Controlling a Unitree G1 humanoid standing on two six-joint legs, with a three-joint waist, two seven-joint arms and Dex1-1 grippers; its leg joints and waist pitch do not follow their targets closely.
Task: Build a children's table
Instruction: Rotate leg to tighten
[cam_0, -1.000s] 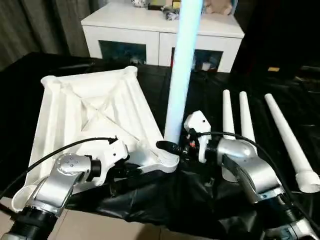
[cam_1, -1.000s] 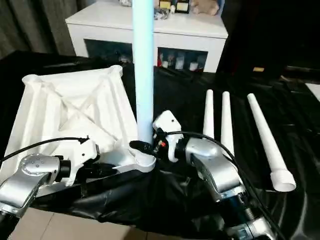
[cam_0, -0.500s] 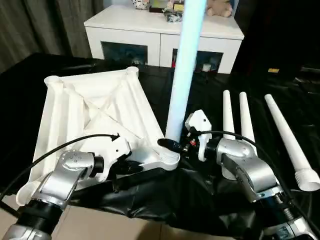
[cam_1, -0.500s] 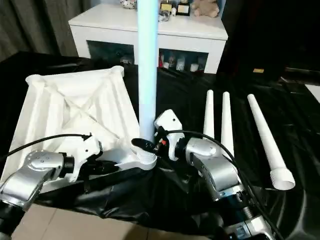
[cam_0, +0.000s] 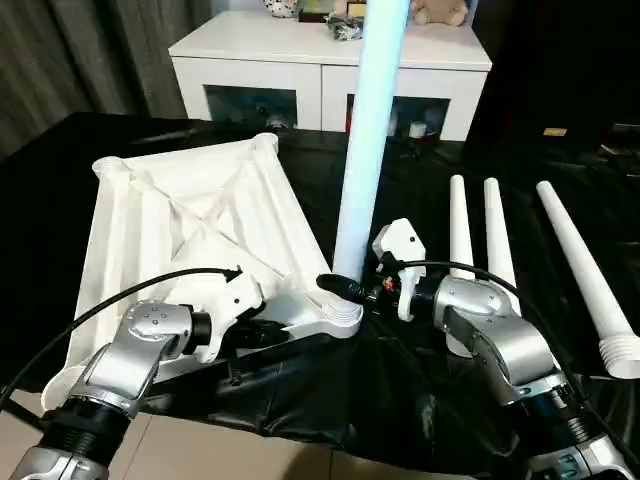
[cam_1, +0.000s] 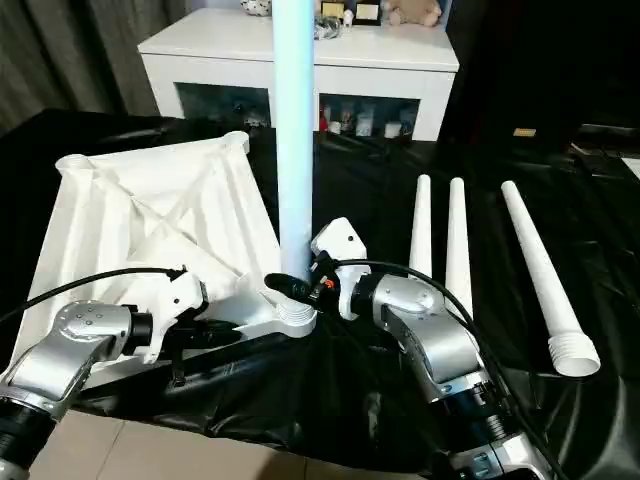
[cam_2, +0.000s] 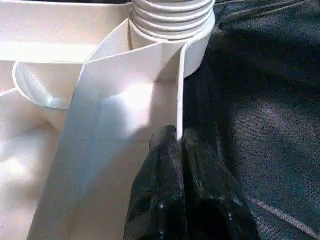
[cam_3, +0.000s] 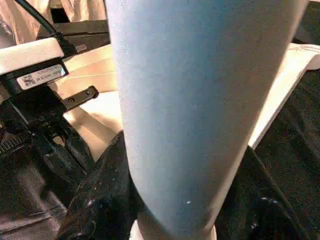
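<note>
A black sheet (cam_0: 400, 400) covers the work surface, creased and bunched along its near edge, where it hangs over a pale floor (cam_0: 200, 455). On the sheet's left part lies the white plastic top of the children's table (cam_0: 190, 215), ribbed underside up, with round sockets at its corners. To the right, three loose white tapered legs (cam_0: 494, 245) lie on the sheet, two close together side by side, the third (cam_0: 585, 275) apart and angled, its threaded end nearest.
</note>
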